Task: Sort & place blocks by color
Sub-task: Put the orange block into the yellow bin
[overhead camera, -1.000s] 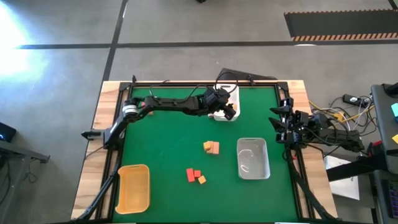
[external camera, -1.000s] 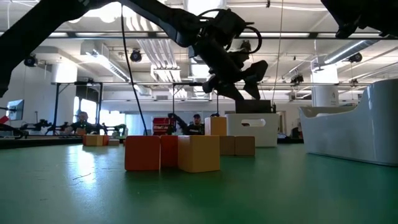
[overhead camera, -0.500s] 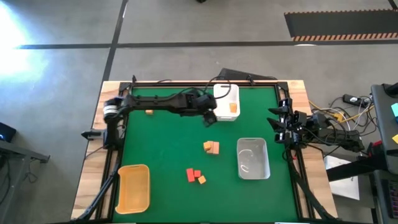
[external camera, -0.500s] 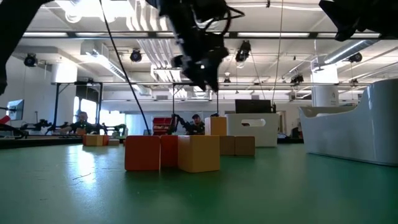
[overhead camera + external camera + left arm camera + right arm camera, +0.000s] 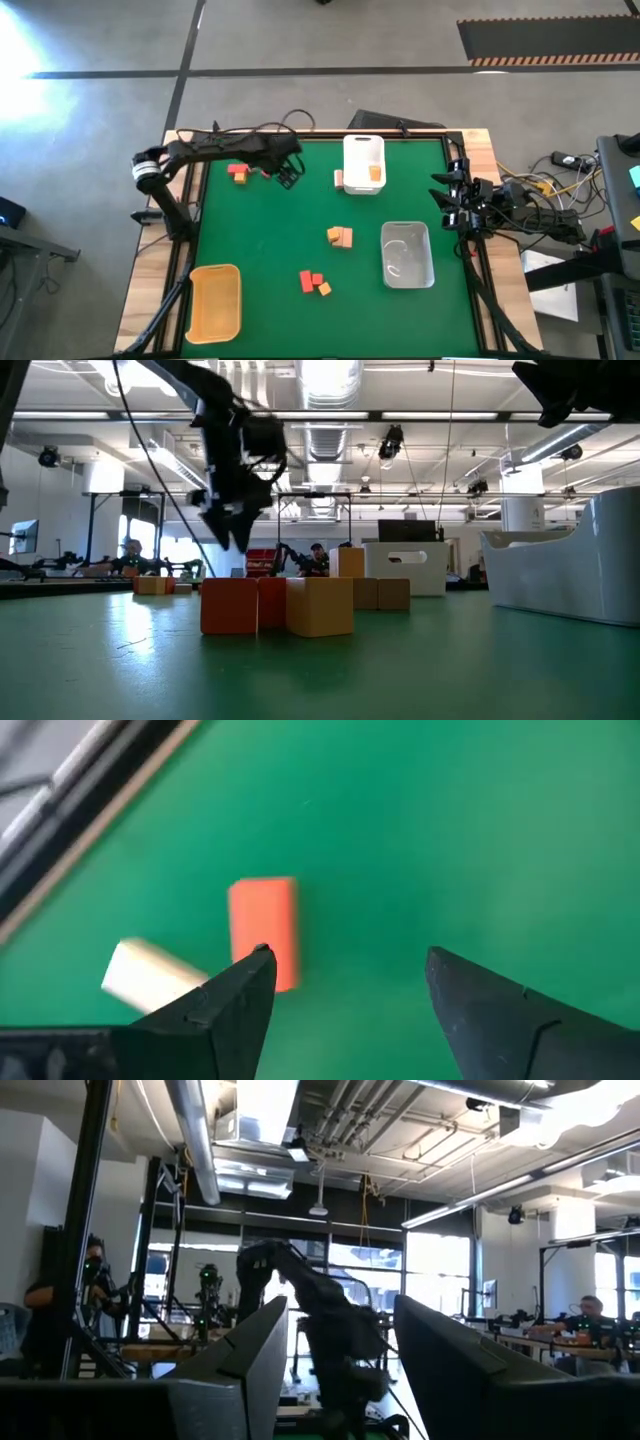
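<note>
My left gripper point(image 5: 288, 177) hangs open above the green mat near the far left, with nothing between its fingers point(image 5: 345, 965). Just ahead of it a red block point(image 5: 263, 925) and a pale tan block point(image 5: 150, 975) lie flat on the mat point(image 5: 237, 172). An orange block point(image 5: 374, 172) lies in the white tray point(image 5: 362, 150), and a tan block point(image 5: 339, 180) rests on the mat against that tray's left side. More blocks lie mid-table: an orange block on top of two tan ones point(image 5: 340, 237), two red ones point(image 5: 310, 281) and an orange one point(image 5: 325, 289). My right gripper point(image 5: 447, 197) waits open at the right edge.
A yellow tray point(image 5: 215, 300) stands at the near left and a clear tray point(image 5: 406, 254) at the near right. Black rails frame the mat. Cables lie beyond the right edge. Open mat lies between the far-left blocks and the mid-table blocks.
My left gripper has swung from over the white tray toward the table's left edge along the far side, tipping to point more steeply down, and stays open. The orange block in the white tray, hidden under the gripper before, now shows.
</note>
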Action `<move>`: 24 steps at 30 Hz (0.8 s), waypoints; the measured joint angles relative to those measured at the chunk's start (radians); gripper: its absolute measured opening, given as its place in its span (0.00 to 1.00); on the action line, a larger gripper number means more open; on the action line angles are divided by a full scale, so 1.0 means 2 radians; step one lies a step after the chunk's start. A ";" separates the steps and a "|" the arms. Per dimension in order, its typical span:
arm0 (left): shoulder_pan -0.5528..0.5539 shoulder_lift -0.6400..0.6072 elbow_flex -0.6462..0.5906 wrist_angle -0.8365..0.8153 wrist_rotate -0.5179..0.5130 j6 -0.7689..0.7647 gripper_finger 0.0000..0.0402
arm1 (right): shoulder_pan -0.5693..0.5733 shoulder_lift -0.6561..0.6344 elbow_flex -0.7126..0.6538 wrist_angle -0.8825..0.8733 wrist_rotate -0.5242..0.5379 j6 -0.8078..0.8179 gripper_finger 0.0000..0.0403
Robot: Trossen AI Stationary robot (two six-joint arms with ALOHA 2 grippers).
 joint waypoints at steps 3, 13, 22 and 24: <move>0.042 0.008 -0.013 0.014 0.000 0.020 0.60 | 0.000 0.000 0.000 0.000 0.004 0.000 0.42; 0.087 0.035 -0.017 0.035 0.049 0.063 0.60 | 0.000 0.000 0.000 -0.002 0.009 0.000 0.42; 0.088 0.077 -0.017 0.042 0.052 0.076 0.60 | 0.000 0.000 0.000 -0.004 0.009 0.000 0.42; 0.088 0.088 -0.016 0.043 0.051 0.076 0.60 | 0.000 0.000 0.000 -0.004 0.009 0.000 0.42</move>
